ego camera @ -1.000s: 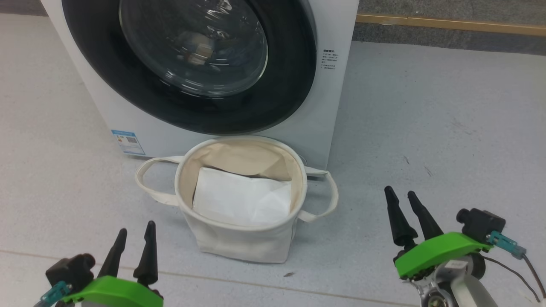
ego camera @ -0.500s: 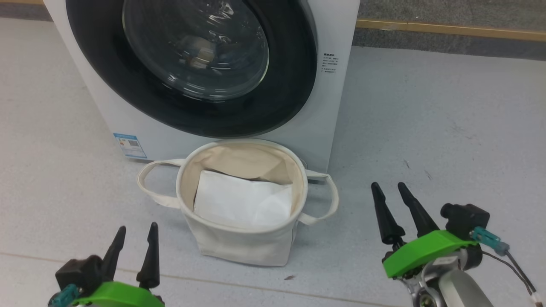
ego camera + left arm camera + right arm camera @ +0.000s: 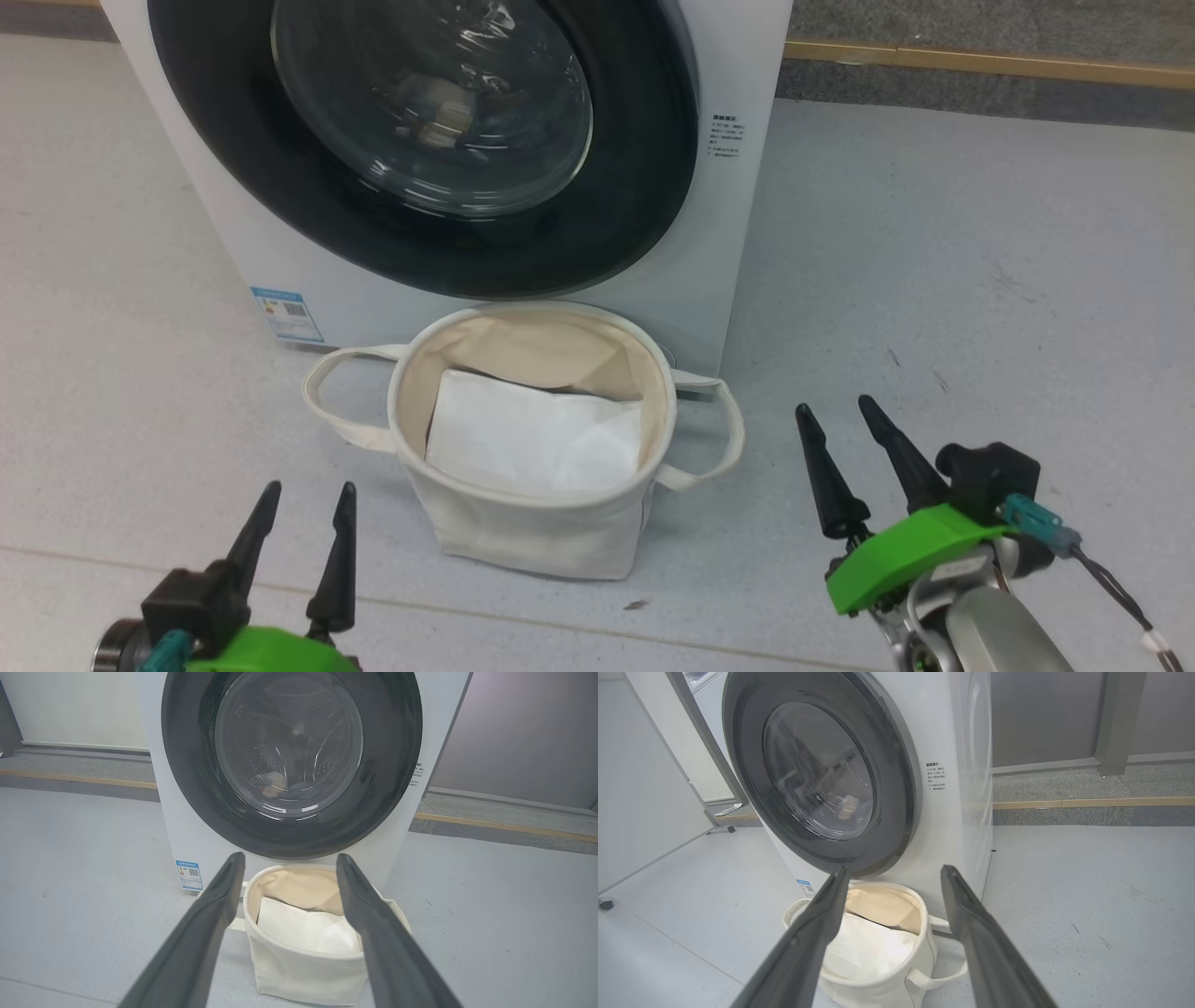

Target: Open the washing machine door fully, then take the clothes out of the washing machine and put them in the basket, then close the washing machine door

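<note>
The white washing machine (image 3: 738,233) stands ahead, and its door (image 3: 644,187), black-rimmed with a glass bowl, lies flat against the front. Through the glass the clothes (image 3: 274,785) show dimly as a cream piece beside something dark at the drum's bottom. The cream canvas basket (image 3: 523,537) sits on the floor just below the door, holding a flat white sheet (image 3: 532,439). My left gripper (image 3: 310,487) is open and empty, near and left of the basket. To the basket's right, my right gripper (image 3: 833,404) is open and empty too. Both wrist views look between spread fingers (image 3: 205,919) (image 3: 812,924) at basket and door.
Grey floor (image 3: 980,280) stretches wide to the machine's right and left. A yellow strip (image 3: 980,51) runs along the far wall's foot. A small blue label (image 3: 288,315) marks the machine's lower left corner. A grey frame leg (image 3: 719,829) stands left of the machine.
My right gripper has drifted left and a little forward, toward the basket. The left gripper has risen slightly. The camera has tilted a little; machine and basket stay put.
</note>
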